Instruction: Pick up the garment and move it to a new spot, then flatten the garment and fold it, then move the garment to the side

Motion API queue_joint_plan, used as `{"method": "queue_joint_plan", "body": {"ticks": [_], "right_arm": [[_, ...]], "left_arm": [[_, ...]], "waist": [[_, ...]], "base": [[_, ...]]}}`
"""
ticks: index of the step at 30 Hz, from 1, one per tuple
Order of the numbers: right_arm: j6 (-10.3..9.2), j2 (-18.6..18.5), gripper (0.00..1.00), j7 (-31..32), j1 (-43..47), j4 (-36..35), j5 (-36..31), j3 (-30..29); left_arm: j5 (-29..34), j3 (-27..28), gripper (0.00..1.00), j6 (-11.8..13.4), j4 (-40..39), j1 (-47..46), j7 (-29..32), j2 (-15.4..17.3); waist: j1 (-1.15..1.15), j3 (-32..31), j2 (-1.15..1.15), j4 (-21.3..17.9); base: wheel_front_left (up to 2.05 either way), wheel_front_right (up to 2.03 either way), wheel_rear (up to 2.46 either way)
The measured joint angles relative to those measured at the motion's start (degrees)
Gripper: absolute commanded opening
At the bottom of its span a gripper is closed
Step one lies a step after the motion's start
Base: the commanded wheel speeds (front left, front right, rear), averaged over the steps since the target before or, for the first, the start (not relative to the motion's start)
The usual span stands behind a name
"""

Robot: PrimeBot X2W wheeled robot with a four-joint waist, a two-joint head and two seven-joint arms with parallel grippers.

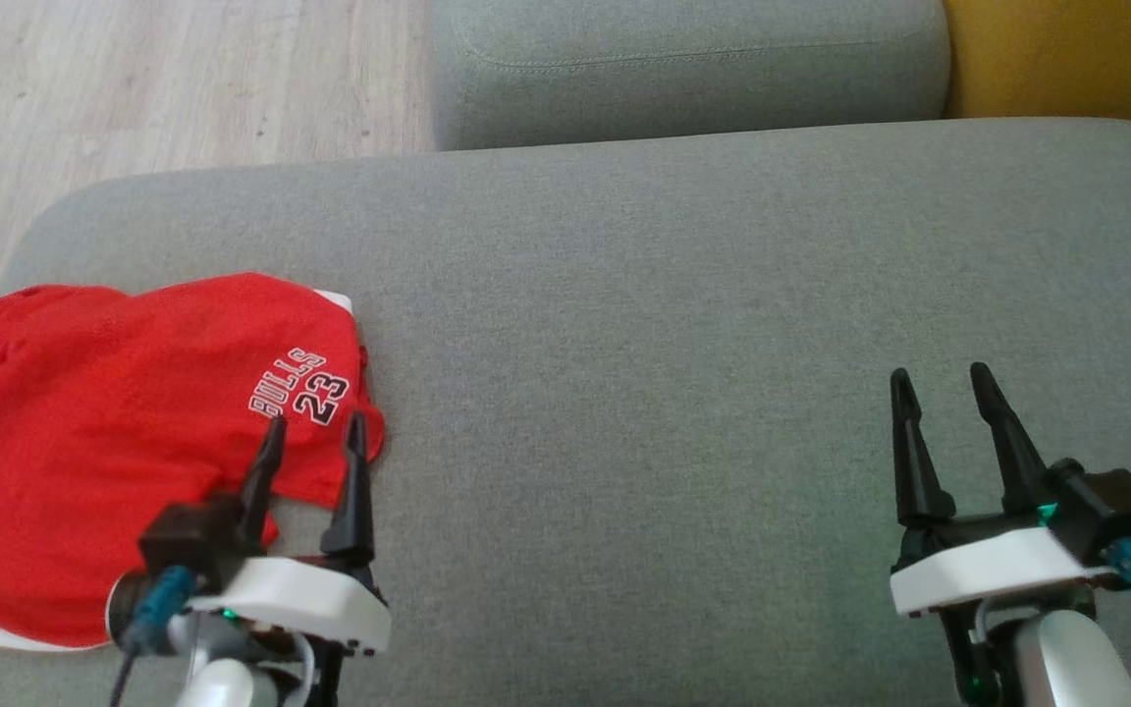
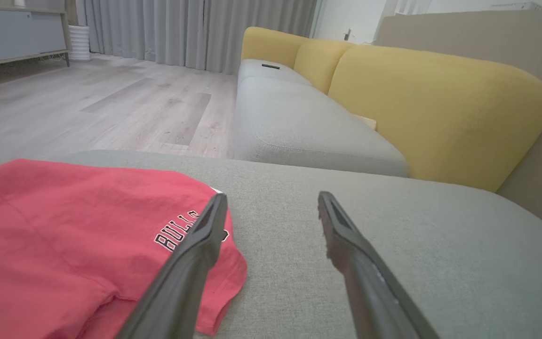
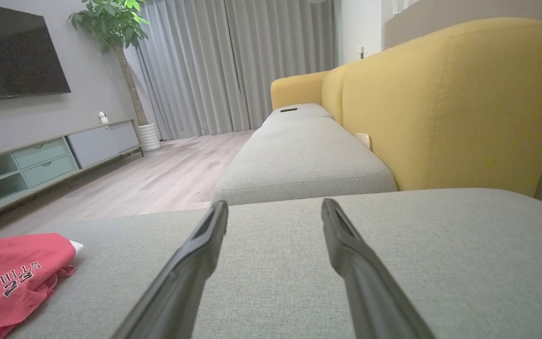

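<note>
The red garment (image 1: pixel 84 422), lettered "BULLS 23", lies rumpled at the near left edge of the grey sofa seat (image 1: pixel 644 314). The left gripper (image 1: pixel 318 420) hangs over its right hem, the right gripper (image 1: pixel 940 373) well apart over bare cushion at the right, both spread wide and holding nothing. Open seat runs between them; pale wood floor (image 1: pixel 134 88) lies far left, a yellow backrest (image 1: pixel 1066 59) far right.

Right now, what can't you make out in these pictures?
- Red garment: head view, left edge cuts off its side.
- Its lettering: left wrist view, one left jaw hides the number.
- Small dark thing on far seat: right wrist view, too small to identify.
</note>
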Motion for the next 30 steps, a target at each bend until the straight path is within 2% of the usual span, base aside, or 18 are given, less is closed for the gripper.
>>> {"method": "queue_joint_plan", "body": {"ticks": [10, 15, 19, 26, 27, 30], "right_arm": [[0.0, 0.0, 1.0, -1.7, 0.0, -0.4, -8.4, 0.9], [0.0, 0.0, 1.0, -2.6, 0.0, -0.6, -10.1, 1.5], [0.0, 0.0, 1.0, -3.3, 0.1, -0.7, -8.3, 1.5], [0.0, -0.1, 1.0, -4.6, 0.3, 1.2, -2.3, 0.6], [0.0, -0.1, 1.0, -4.6, 0.3, 1.2, -2.3, 0.6], [0.0, -0.1, 1.0, -5.1, 0.4, 2.3, -1.0, 0.6]], "left_arm": [[6.6, -5.4, 1.0, 3.8, 0.1, -0.1, -1.5, 2.5], [6.8, -5.8, 1.0, 4.2, -0.7, -0.1, -2.5, 2.5], [6.4, -2.6, 1.0, 1.3, -2.8, 0.1, -3.5, 0.2], [5.4, 4.8, 1.0, -7.0, -1.2, 2.9, -4.5, -4.4], [5.4, 4.8, 1.0, -7.0, -1.2, 2.9, -4.5, -4.4], [5.5, 7.6, 1.0, -10.1, -0.1, 3.8, -5.0, -5.6]], "waist": [[0.0, -0.1, 0.0, 0.1], [0.0, -0.1, 0.0, 0.3], [0.0, 0.0, 0.0, 0.3], [0.0, -0.3, 0.0, 0.6], [0.0, -0.3, 0.0, 0.6], [0.0, -0.4, 0.0, 0.7]], "base": [[0.0, 0.0, 0.0], [0.0, 0.0, 0.0], [0.0, 0.0, 0.0], [0.0, 0.0, 0.0], [0.0, 0.0, 0.0], [0.0, 0.0, 0.0]]}}
